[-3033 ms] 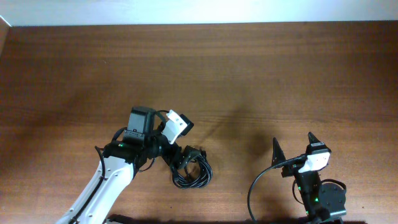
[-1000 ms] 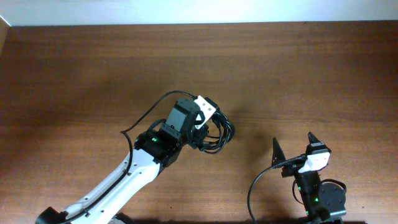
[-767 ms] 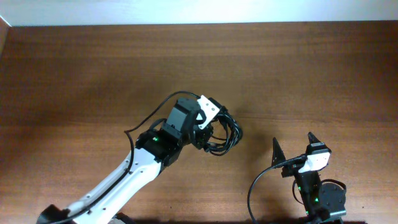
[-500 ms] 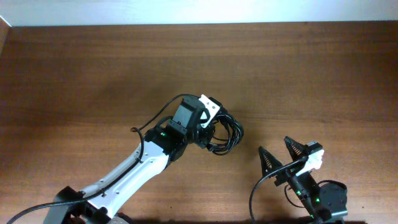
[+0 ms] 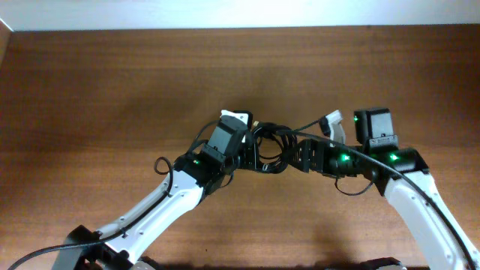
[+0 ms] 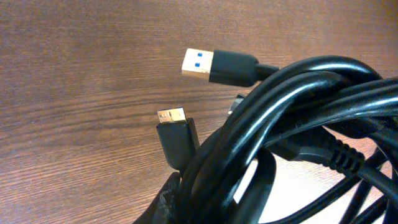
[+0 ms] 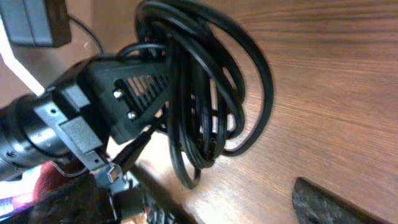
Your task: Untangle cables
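The cables point(image 5: 271, 146) are a bundle of black loops lifted off the wooden table point(image 5: 112, 82) near its middle. My left gripper point(image 5: 253, 150) is shut on the bundle from the left; one finger point(image 6: 177, 200) presses against the cords. Two USB plugs, one with a blue tongue point(image 6: 200, 64) and a smaller one point(image 6: 176, 127), stick out of the cables point(image 6: 298, 118). My right gripper point(image 5: 301, 156) stands open right beside the bundle on its right. In the right wrist view the cables point(image 7: 211, 93) hang over the left gripper's black finger point(image 7: 134, 93), with my right finger point(image 7: 339, 204) low and apart from them.
Both arms meet at mid-table: the left arm point(image 5: 150, 217) comes from the front left, the right arm point(image 5: 420, 202) from the front right. A white wall strip point(image 5: 225, 11) borders the table's far edge.
The right arm has swung from the table's front right up to the bundle. The left gripper has carried the cables up and a little to the right.
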You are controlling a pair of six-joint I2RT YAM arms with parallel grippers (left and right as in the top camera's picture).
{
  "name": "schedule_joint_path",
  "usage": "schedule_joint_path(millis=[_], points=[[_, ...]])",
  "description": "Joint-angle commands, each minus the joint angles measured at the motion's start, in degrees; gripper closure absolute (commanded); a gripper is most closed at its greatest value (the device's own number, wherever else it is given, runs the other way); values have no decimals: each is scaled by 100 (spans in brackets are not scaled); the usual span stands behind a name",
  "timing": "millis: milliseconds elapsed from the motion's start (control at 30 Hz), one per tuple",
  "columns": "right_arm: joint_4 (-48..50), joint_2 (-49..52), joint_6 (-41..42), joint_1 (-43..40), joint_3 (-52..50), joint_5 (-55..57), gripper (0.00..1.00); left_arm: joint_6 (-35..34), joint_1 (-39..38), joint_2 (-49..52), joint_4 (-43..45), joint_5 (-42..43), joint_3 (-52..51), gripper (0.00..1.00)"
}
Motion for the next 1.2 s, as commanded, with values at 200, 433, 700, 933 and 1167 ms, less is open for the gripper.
schedule_joint_path(millis=[200,433,700,933,1167], points=[[1086,341,-321,1012,94,-146,81,509,-33,-131,92,2,33,100],[857,326,-175,992,96,251,96,507,35,-131,-44,-2103,33,100],[267,-448,-304,684,96,404,96,-796,496,-358,-356,-2059,33,100],[-369,-1659,-11,684,96,1650,96,-1679,745,-356,-592,-2107,31,100],[-424,-1939,282,686,94,1954,96,-3053,997,-356,-1202,-2251,33,100]])
